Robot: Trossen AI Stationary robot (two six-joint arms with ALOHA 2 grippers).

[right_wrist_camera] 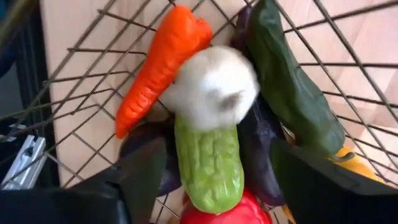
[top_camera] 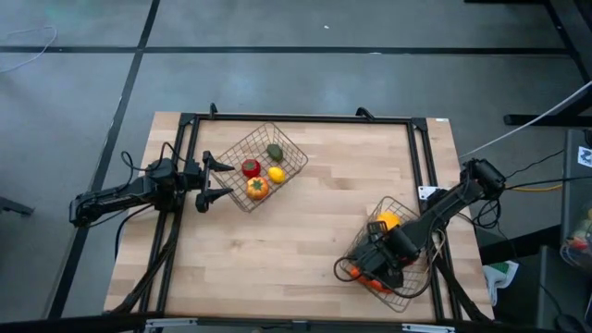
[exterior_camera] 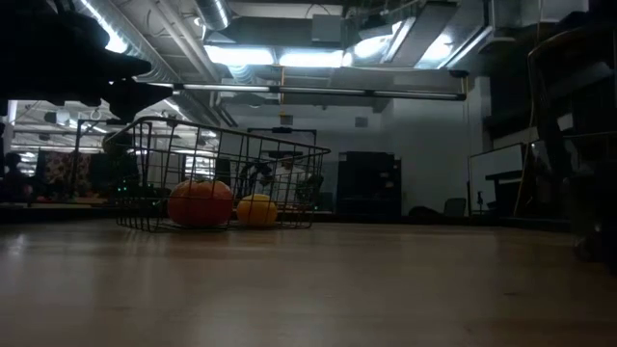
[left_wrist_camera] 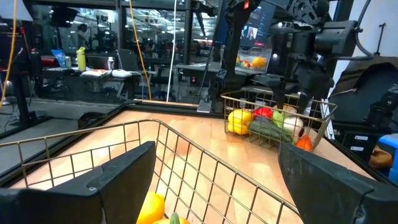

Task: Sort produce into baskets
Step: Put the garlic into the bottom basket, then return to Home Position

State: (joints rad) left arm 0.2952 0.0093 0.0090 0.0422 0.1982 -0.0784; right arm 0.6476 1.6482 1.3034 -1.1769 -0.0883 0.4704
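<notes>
Grey floor (top_camera: pixel 324 74) surrounds the wooden table (top_camera: pixel 314 213); ceiling strip lights (exterior_camera: pixel 280 58) glow overhead.

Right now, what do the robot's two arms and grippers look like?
Both arms are dark, slim and jointed, with black cables running off the table from their bases. The left gripper and right gripper each end in two broad, matte black fingers with flat inner faces.

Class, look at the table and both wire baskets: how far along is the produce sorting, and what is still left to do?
Nearly finished. No produce lies loose on the table. The far basket holds four pieces; the near basket holds carrot, garlic, light green cucumber and more. In hand: the right gripper hangs over that pile, jaws open and empty. Left: the left gripper waits open beside the far basket.
</notes>
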